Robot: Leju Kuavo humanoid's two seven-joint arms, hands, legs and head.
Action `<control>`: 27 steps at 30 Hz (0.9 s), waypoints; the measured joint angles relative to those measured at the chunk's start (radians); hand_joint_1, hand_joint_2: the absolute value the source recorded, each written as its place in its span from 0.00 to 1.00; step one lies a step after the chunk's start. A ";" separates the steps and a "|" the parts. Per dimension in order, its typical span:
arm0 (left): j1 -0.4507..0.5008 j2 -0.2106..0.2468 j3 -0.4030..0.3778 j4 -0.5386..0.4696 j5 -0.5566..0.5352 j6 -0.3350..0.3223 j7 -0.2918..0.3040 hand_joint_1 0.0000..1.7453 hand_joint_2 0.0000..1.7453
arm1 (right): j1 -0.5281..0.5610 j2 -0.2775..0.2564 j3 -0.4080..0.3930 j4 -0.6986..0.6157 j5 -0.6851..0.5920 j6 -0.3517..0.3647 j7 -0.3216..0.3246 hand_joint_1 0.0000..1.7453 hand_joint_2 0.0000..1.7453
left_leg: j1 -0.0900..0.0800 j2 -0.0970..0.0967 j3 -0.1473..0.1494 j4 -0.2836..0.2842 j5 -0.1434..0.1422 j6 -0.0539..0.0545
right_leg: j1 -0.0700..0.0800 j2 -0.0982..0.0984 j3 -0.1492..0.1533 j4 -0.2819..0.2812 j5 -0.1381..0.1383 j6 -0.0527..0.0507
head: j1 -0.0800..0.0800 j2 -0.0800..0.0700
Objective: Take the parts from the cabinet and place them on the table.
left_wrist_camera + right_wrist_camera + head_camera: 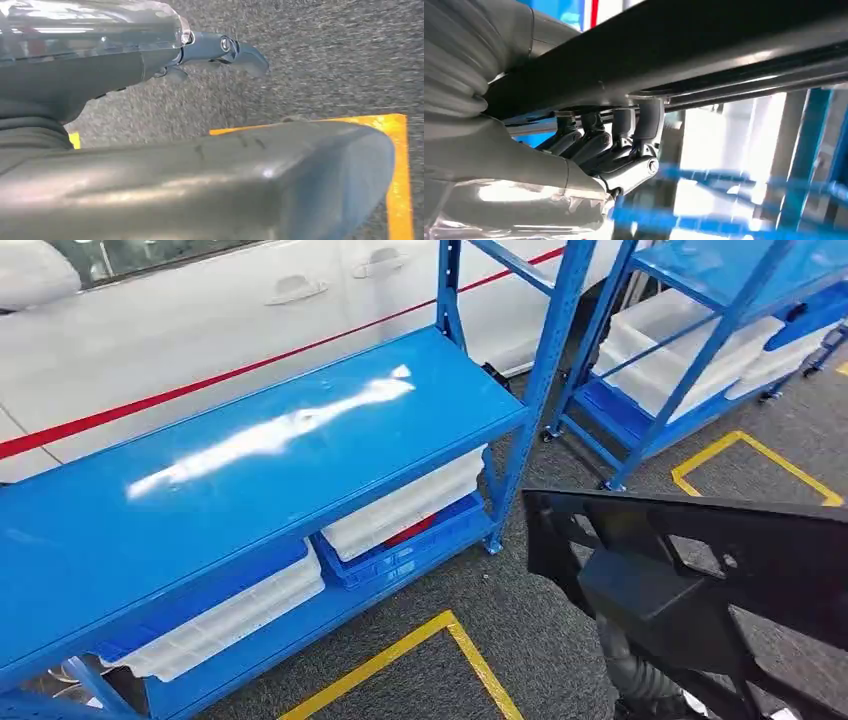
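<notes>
The right hand [614, 150] grips one black frame-like part [700, 570]: its fingers [644, 125] curl over the part's bar, which rests across them, at lower right of the head view, beside the blue counter [250, 450]. The part's far end is cut off. The left hand [220, 50] seems released, though blurred.

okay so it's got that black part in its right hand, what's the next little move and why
Probably keep hold of the black part and turn right, away from the bare blue shelf top, to carry it on. The right hand has its fingers curled around the part's edge, so it looks held. The left hand hangs over the floor.
</notes>
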 joint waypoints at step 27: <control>-0.002 0.001 0.010 0.005 0.039 -0.039 -0.051 0.00 0.00 | 0.036 0.167 -0.284 0.053 0.026 0.126 0.000 1.00 1.00 | 0.010 -0.053 -0.011 0.015 0.005 -0.017 | 0.019 0.040 0.145 -0.219 0.088 -0.030 | -0.003 0.000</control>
